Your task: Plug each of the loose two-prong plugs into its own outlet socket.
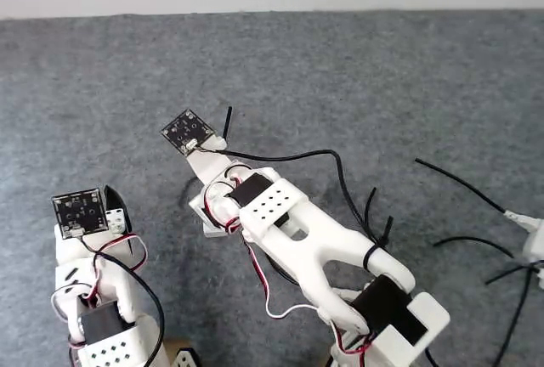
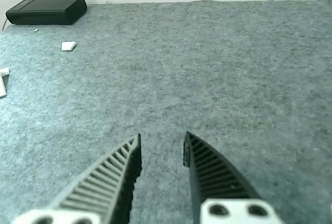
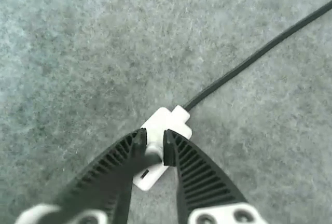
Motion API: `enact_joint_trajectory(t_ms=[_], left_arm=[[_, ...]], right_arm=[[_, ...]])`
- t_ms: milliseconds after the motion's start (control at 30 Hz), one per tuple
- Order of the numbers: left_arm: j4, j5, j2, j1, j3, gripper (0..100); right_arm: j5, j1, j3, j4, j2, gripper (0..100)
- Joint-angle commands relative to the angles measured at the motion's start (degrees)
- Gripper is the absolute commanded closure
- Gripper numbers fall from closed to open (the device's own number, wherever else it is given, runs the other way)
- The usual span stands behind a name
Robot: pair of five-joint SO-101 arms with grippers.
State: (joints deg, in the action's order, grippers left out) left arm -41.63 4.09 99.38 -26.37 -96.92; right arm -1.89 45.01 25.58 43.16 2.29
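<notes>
Found the left claw at lower left of the high view, parted narrowly over the grey counter. Saw the right claw at centre frame, pinched onto a plug at a white outlet socket lying flat on the counter, with a black cord running off from it. Noted a second white plug at the right edge, with black cords spread around it.

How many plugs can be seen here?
2. One plug lies between the fingers of the right gripper; another plug, with black cables, sits at the high view's right edge. More may be hidden under the arms.
</notes>
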Motion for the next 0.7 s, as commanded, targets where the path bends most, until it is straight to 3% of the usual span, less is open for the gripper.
enact_joint_trajectory(t_ms=[0,367,433,567,667], left_arm=[[-0.2,-0.4,0.7,-0.2,0.6,88],[-0.3,-0.4,0.7,-0.2,0.6,87],[-0.3,-0.4,0.7,-0.2,0.7,87],[-0.4,-0.4,0.7,1.1,0.7,82],[-1.0,-0.4,0.6,1.7,0.7,76]], right_arm=[[0.3,-1.5,0.0,2.4,3.1,99.0],[-2.1,-0.9,-4.7,5.0,6.4,98.3],[0.2,-1.1,-5.5,5.1,4.9,93.1],[5.5,0.8,-5.5,6.2,1.7,72.0],[5.6,2.0,-5.2,5.9,1.7,67.5]])
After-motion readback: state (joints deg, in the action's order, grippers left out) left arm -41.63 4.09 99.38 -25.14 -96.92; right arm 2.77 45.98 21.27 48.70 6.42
